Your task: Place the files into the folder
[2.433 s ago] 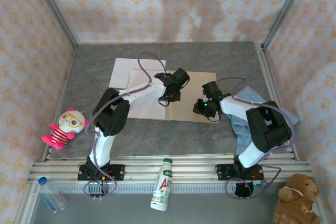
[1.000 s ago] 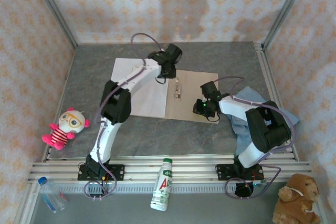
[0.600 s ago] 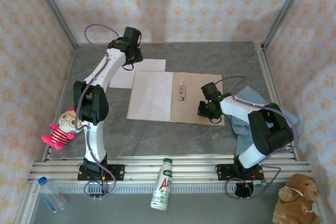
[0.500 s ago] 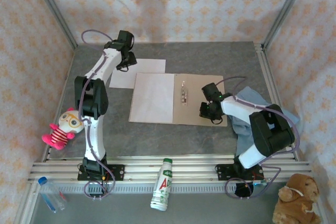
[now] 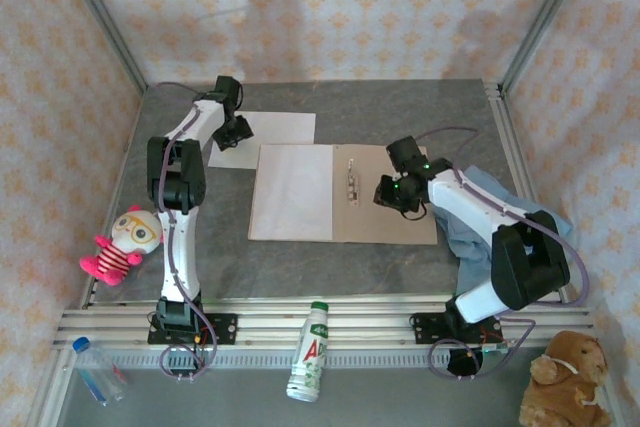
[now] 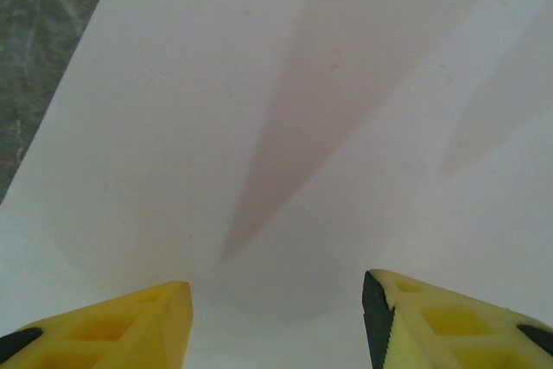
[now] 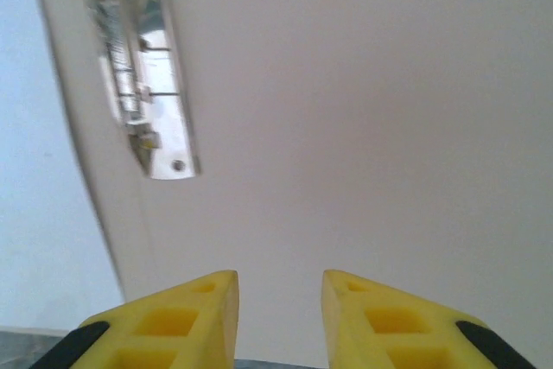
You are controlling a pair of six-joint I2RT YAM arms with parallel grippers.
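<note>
White sheet (image 5: 292, 192) lies in the open folder (image 5: 390, 219); left tool (image 6: 276, 287), parted, has swung over the second sheet (image 5: 278, 127); right tool (image 7: 279, 278) also parted.

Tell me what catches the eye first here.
An open tan folder lies centre, a white sheet covering its left half. The left gripper hangs open above a second sheet at far left; the right gripper is over the folder's right half. A pink doll sits near left, a teddy bear near right.
</note>
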